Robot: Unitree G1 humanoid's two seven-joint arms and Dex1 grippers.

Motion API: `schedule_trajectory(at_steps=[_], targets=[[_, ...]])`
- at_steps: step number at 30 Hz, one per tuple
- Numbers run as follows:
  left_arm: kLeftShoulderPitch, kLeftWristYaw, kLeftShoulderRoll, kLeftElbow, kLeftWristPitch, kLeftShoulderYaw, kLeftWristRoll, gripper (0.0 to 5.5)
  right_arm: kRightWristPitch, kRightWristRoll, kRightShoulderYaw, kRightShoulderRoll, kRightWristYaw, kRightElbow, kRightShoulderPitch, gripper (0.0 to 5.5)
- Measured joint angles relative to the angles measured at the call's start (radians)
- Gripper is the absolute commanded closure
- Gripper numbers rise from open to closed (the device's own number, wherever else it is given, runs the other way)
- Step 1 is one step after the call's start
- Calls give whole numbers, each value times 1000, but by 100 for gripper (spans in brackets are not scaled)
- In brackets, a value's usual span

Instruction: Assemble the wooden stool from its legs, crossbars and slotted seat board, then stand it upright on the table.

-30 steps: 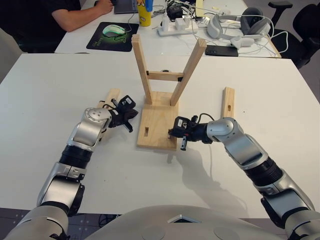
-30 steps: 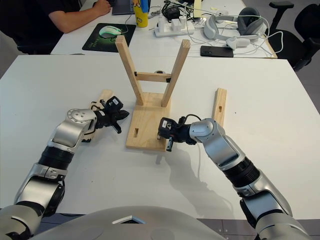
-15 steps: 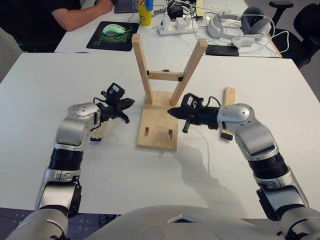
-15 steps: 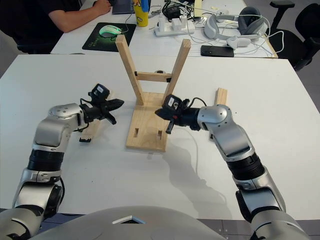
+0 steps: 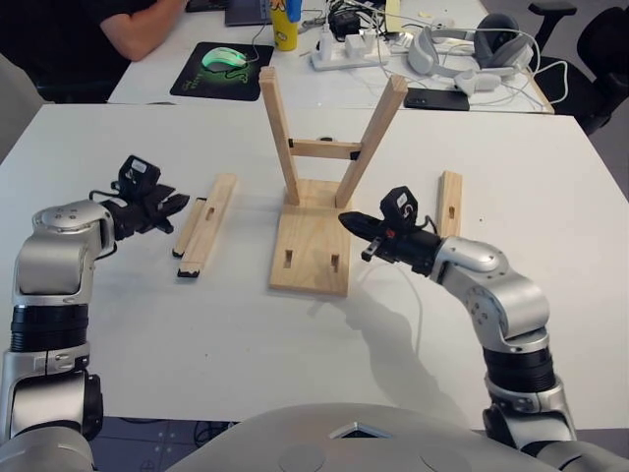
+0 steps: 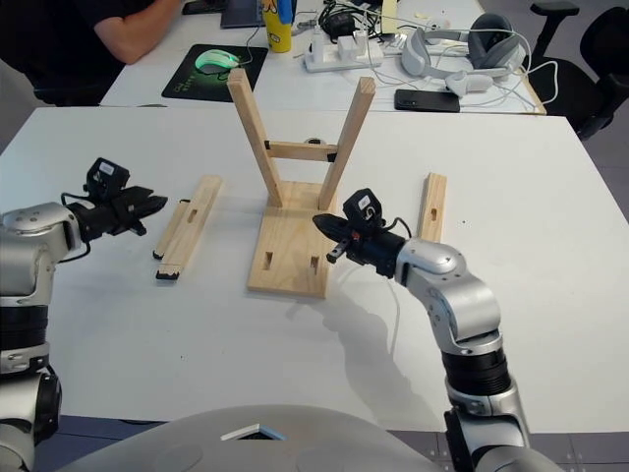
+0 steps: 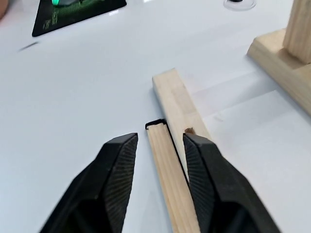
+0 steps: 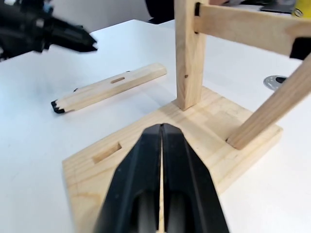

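Note:
The slotted seat board (image 5: 313, 246) lies flat mid-table with two legs (image 5: 278, 133) standing in it, joined by a crossbar (image 5: 324, 149). Two empty slots show near its front edge. A loose leg and a thin crossbar (image 5: 203, 224) lie side by side left of the board; another loose leg (image 5: 449, 202) lies to its right. My left gripper (image 5: 169, 206) hovers open left of the loose pair, its fingers (image 7: 119, 160) either side of the crossbar's end (image 7: 167, 165), not touching. My right gripper (image 5: 356, 224) is shut and empty, just right of the board, fingers (image 8: 161, 160) pressed together.
A second desk behind holds a mouse on a black pad (image 5: 221, 67), a yellow cup (image 5: 284, 28), a power strip (image 5: 346, 49), a phone (image 5: 434, 99) and headphones (image 5: 462, 49). A person's arm rests at the back left. White tabletop (image 5: 147, 324) lies open in front.
My left arm has pulled away leftward from the board, uncovering the loose leg and crossbar. My right gripper has lifted up from the board's front corner.

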Motion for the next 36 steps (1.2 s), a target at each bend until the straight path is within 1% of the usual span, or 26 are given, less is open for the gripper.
schedule_trajectory(at_steps=[1,5,7,10,12,17,18,19,22,24,27,30,31,36], targets=[[0,11,-1,14,-9,0,6,305,-3,-11,5,8,-18,5,0,550],[-1,46,-8,68,-28,-9,27,257,-9,-15,14,33,-49,6,0,550],[-2,46,-18,89,-31,-18,27,241,-10,-12,18,39,-51,4,0,550],[-1,46,-22,108,-46,-26,28,241,-16,-7,17,39,-52,6,-4,550],[0,46,-22,119,-55,-30,28,241,-45,-18,-6,39,-79,19,-7,550],[5,57,-28,123,-73,-28,27,241,-170,-166,-138,23,-287,60,19,550],[10,61,-29,120,-73,-23,26,237,-181,-188,-154,23,-321,44,43,530],[15,69,-29,120,-74,-19,27,237,-184,-201,-166,25,-345,25,73,524],[34,84,-33,106,-74,1,23,237,-183,-226,-169,45,-393,-28,169,483],[47,93,-34,87,-74,20,16,237,-179,-248,-180,60,-434,-42,197,452],[54,102,-43,77,-87,34,9,237,-164,-278,-214,63,-488,-45,204,411],[67,110,-58,59,-90,39,3,237,-159,-287,-235,62,-497,-26,202,376],[72,114,-61,52,-90,41,-1,237,-155,-288,-246,62,-501,-7,196,354],[72,122,-67,50,-97,43,-3,237,-106,-292,-285,57,-508,88,167,286]])
